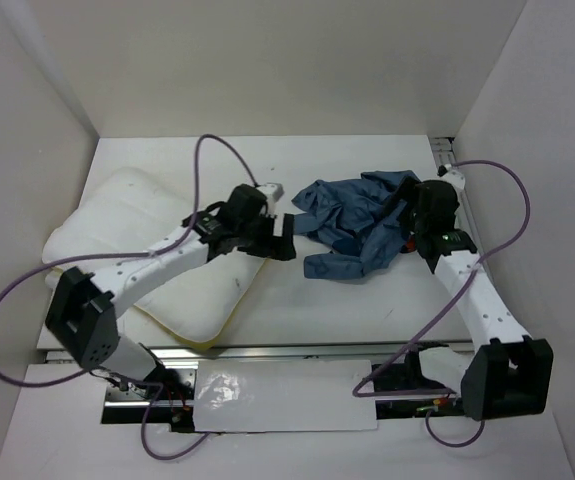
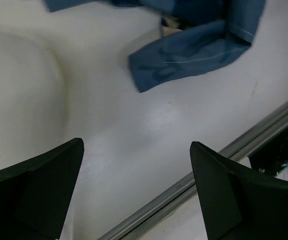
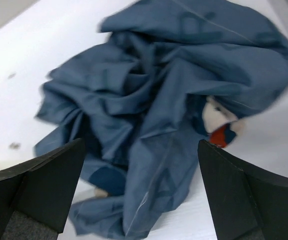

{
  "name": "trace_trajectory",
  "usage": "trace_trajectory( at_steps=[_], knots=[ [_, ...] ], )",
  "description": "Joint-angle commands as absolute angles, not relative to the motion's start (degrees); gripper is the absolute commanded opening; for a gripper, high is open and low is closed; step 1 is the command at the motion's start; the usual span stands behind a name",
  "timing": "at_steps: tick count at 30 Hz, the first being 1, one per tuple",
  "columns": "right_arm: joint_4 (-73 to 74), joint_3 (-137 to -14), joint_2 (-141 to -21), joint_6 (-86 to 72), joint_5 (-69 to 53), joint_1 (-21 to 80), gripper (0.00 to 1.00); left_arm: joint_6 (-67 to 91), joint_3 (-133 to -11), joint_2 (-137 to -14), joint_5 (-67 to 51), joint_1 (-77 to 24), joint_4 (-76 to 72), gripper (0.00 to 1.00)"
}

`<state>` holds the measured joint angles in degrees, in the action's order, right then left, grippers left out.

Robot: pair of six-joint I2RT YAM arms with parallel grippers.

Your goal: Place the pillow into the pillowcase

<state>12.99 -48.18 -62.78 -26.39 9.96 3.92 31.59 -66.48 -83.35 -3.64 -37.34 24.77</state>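
The white pillow [image 1: 137, 240] lies flat on the left of the table, with a yellow band along its near edge. It also shows in the left wrist view [image 2: 18, 100]. The dusty-blue pillowcase [image 1: 357, 220] lies crumpled at centre right, a bit of red and cream print showing [image 3: 219, 125]. My left gripper [image 1: 282, 240] is open and empty over bare table between the pillow's right edge and the pillowcase [image 2: 194, 50]. My right gripper [image 1: 404, 215] is open and empty well above the pillowcase's right side, its fingers [image 3: 244, 195] spread wide over the cloth.
A metal rail [image 2: 209, 165] runs along the table's near edge. White walls close in the left, back and right sides [image 1: 527, 110]. A glossy white sheet [image 1: 287, 400] lies between the arm bases. Purple cables loop beside both arms.
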Motion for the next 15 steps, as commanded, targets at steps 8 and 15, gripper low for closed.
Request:
trace_trajectory(
  at_steps=[8,15],
  knots=[
    [27.69,-56.34,-76.72,-34.28,28.48,0.89,1.0,23.03,-91.21,-112.21,-7.91,-49.92,23.44,1.0],
    [22.24,-60.02,-83.49,-33.66,22.59,-2.2,1.0,20.57,-98.53,-122.25,-3.35,-49.92,22.77,1.0]
  ],
)
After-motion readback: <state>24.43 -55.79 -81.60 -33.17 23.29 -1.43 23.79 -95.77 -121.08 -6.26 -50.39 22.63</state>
